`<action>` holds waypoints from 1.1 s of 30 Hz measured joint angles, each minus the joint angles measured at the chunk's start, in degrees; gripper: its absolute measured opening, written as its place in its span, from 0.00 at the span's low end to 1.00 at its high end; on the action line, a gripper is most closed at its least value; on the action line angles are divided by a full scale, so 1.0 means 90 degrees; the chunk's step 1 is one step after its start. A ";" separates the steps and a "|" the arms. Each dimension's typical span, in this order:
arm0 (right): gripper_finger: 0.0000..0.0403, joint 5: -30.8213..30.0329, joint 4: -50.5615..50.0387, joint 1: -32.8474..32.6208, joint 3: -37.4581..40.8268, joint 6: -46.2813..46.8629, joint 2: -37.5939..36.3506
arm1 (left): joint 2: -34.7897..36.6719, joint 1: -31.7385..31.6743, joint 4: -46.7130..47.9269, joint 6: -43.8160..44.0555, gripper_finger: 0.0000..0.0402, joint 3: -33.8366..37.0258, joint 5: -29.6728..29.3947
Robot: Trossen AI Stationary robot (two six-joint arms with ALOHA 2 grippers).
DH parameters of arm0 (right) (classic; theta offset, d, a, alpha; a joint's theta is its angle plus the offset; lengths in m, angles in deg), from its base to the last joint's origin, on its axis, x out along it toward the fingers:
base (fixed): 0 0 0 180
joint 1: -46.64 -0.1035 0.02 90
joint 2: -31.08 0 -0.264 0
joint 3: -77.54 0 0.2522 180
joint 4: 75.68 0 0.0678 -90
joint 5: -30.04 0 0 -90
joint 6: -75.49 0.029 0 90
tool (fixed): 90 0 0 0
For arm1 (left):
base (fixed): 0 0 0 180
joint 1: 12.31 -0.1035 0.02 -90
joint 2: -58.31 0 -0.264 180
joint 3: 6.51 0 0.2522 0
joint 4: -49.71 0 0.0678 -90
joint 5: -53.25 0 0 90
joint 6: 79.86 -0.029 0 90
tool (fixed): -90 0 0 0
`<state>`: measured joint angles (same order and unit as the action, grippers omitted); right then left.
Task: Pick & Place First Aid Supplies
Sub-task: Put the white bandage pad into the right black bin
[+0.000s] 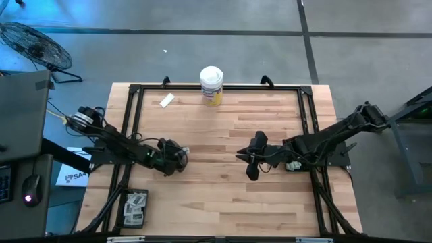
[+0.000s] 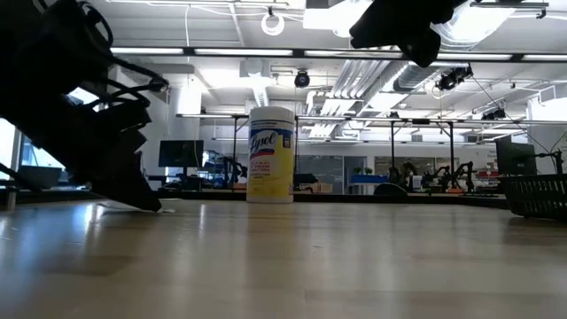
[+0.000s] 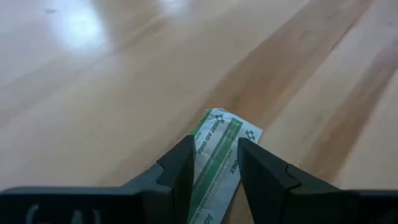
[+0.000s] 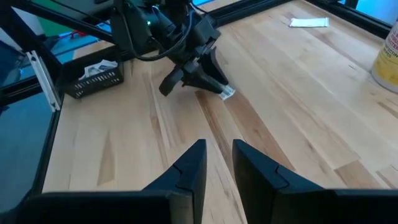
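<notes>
Pale wood planks make up the surface (image 1: pixel 223 135), and from above the left gripper (image 1: pixel 181 156) sits low at its left-middle with a small packet just at its tip, while the right gripper (image 1: pixel 247 162) waits near the centre, well apart from it; a second white packet (image 1: pixel 167 100) lies near the far edge beside the tall canister (image 1: pixel 211 85), and a black basket (image 1: pixel 133 208) holding packets stands at the near left corner. From surface height, the left arm's dark bulk reaches down to the wood at the picture's left, the canister (image 2: pixel 270 167) stands upright mid-scene, and the right arm hangs overhead. The left wrist camera shows a green-and-white wrapper (image 3: pixel 221 149) lying flat between the two fingers (image 3: pixel 180 168), the jaws gripping it by its edges, so I judge it already held. The right wrist camera shows its own jaws parted and empty, looking toward the left gripper (image 4: pixel 205 81) and the wrapper (image 4: pixel 226 93), with the basket (image 4: pixel 94 78) beyond. The step in hand looks like the grasp; next the jaws need to lift the wrapper and carry it toward the right gripper.
</notes>
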<state>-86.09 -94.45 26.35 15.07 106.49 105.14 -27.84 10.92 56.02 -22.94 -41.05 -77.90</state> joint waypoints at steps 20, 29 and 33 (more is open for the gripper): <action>0.18 0.0414 0.0155 0.0005 0.0000 -0.0322 0.0913 | -0.1891 -0.0782 -0.1154 -0.1144 0.30 -0.1545 0.0518; 0.18 0.0202 -0.0180 0.0005 -0.0005 -0.0948 0.0995 | -0.2745 -0.0794 -0.2798 -0.2484 0.30 -0.2231 0.1243; 0.18 0.0220 -0.0155 0.0007 -0.0005 -0.0995 0.1303 | -0.2996 -0.0789 -0.3071 -0.2992 0.30 -0.2515 0.1695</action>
<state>-84.11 -95.85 26.41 15.02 97.53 116.87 -54.80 3.81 28.39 -49.86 -63.68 -62.65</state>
